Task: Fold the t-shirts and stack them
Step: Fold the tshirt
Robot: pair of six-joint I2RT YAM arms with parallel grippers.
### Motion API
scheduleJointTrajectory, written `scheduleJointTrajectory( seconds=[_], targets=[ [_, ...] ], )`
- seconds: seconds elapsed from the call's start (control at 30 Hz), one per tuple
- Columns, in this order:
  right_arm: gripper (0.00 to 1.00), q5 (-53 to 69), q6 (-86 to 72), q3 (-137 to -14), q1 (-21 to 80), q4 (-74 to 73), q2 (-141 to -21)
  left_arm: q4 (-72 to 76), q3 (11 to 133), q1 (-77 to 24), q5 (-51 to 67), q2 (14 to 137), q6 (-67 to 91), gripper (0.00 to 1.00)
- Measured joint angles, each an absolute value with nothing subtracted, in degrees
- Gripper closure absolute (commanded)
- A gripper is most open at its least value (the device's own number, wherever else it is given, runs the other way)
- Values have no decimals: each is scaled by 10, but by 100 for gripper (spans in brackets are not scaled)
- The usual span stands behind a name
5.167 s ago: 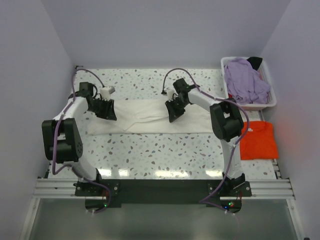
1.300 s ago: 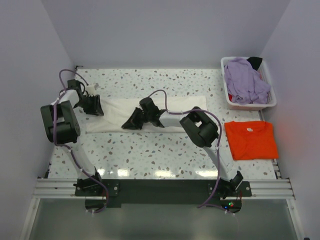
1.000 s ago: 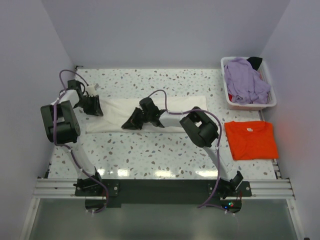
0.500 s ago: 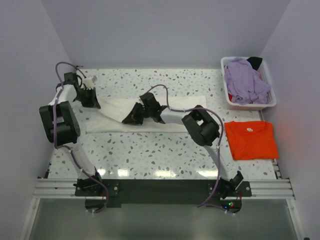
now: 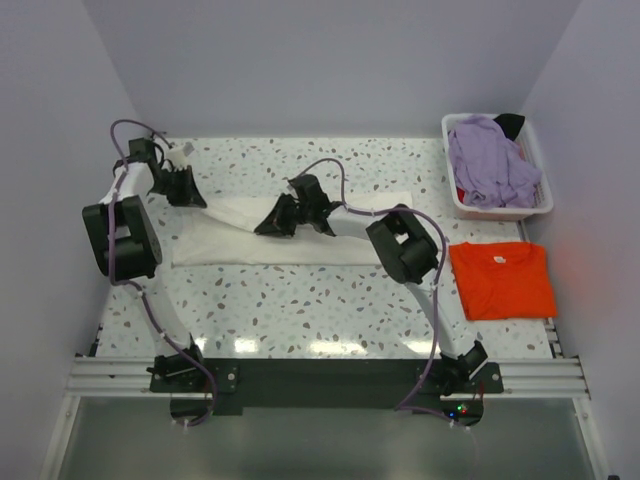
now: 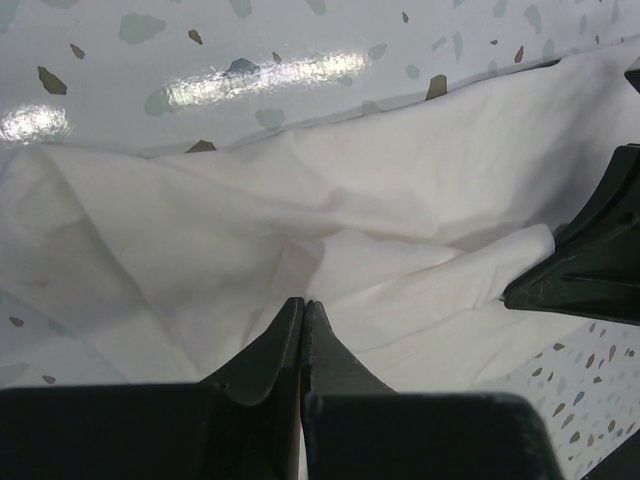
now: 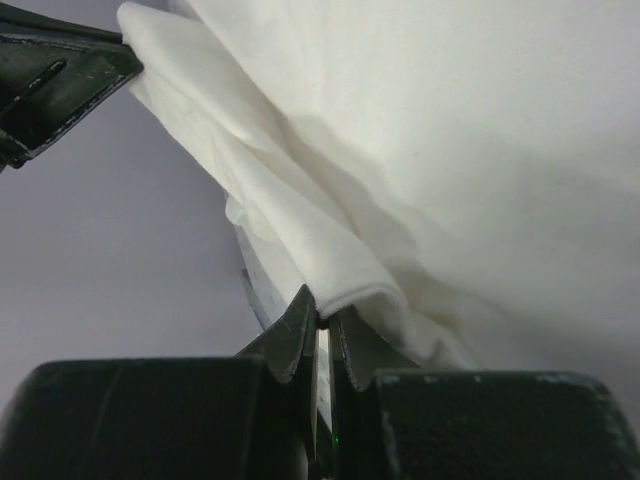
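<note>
Looking down from above, we see the large cream-white cloth t-shirt (image 5: 310, 242) lying across the speckled worktop (image 5: 300, 300). Our left claw (image 5: 185, 192) and right claw (image 5: 272, 222) have both shifted toward the far edge since a second ago, lifting the shirt's left end. At the left wrist, the claw is pinched tight on the shirt. At the right wrist, the claw is clamped on a fold of it.

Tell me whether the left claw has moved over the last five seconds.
Yes. The left claw has moved left and away from the arm bases in the top view, farther from the basket.
</note>
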State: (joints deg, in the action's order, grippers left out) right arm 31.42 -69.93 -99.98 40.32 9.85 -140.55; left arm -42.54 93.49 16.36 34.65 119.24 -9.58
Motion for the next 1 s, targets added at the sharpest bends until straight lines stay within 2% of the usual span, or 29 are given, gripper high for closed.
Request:
scheduleJointTrajectory(
  seconds=[0.73,0.77,0.8,0.87,0.97,1.0],
  targets=[
    [99,340,-641,-1003,402,61,-1413,-394,826,163,288,1146,-80,95],
    [96,340,-637,-1003,402,59,-1413,-387,826,163,286,1149,-78,94],
    [88,340,-633,-1003,402,56,-1413,-381,826,163,284,1152,-76,91],
    [81,340,-624,-1003,402,48,-1413,-371,826,163,283,1161,-70,87],
    [70,344,-610,-1006,401,41,-1413,-369,826,163,277,1169,-71,74],
    [63,348,-603,-1008,401,38,-1412,-369,826,163,277,1169,-71,68]
  ],
)
